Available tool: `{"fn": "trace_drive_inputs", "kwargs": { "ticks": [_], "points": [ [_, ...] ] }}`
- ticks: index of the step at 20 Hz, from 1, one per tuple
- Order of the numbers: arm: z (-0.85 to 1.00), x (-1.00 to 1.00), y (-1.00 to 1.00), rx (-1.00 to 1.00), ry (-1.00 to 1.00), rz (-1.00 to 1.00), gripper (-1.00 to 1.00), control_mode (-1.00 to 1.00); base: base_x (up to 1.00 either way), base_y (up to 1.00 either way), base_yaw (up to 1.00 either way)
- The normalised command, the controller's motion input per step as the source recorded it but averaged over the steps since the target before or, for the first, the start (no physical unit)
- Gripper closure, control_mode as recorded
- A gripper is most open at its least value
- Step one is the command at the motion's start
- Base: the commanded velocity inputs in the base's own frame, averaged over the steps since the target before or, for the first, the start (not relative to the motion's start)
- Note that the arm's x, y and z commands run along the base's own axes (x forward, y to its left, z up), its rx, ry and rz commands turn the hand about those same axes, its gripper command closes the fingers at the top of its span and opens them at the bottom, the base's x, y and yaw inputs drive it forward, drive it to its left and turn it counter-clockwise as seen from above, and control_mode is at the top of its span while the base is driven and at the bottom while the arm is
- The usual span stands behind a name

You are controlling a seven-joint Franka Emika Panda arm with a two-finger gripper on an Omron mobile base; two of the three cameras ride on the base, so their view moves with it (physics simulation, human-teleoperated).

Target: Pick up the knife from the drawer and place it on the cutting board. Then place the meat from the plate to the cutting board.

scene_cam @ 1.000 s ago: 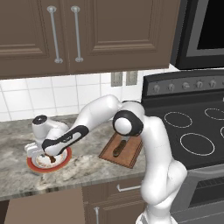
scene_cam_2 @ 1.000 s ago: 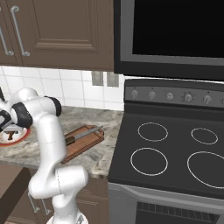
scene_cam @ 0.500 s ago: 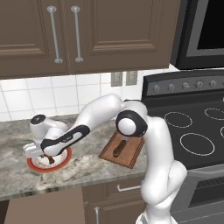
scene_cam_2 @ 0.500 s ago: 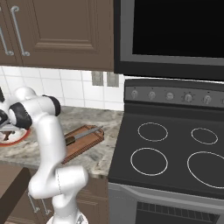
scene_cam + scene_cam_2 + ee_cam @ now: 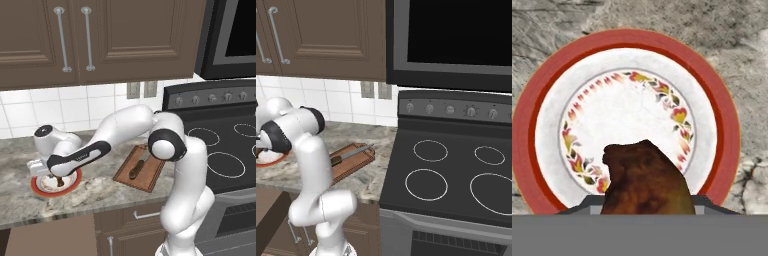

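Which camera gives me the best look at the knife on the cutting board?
The right base view: the knife lies in the open on the cutting board, with dark handle and grey blade both visible. In the left base view the knife is partly hidden behind the arm's elbow. The hand view looks down on the plate and meat instead.

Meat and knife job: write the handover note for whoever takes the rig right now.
Gripper: shut on the meat, low over the plate.
Knife: already lying on the cutting board, right of the plate on the counter.
Done: knife placed; meat gripped.
Left: lift the meat clear of the plate, carry it right, set it on the board beside the knife, release.
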Motion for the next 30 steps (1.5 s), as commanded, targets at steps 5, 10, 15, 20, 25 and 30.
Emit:
{"fn": "trace_drive_inputs", "kwargs": {
  "ticks": [5,10,15,20,25,30],
  "points": [
    [0.38,-0.21,-0.37,0.00,-0.01,-0.10,1.00,-1.00,0.00,0.00,0.00],
    [0.05,-0.12,-0.52,0.00,-0.05,-0.08,1.00,-1.00,0.00,0.00,0.00],
    [0.00,-0.16,-0.64,0.00,-0.05,-0.07,1.00,-1.00,0.00,0.00,0.00],
    [0.18,-0.09,-0.56,0.01,-0.02,-0.08,1.00,-1.00,0.00,0.00,0.00],
    [0.18,-0.02,-0.56,0.02,0.00,-0.08,1.00,-1.00,0.00,0.00,0.00],
    [0.09,0.00,-0.62,0.02,0.00,-0.08,1.00,-1.00,0.00,0.00,0.00]
  ]
}}
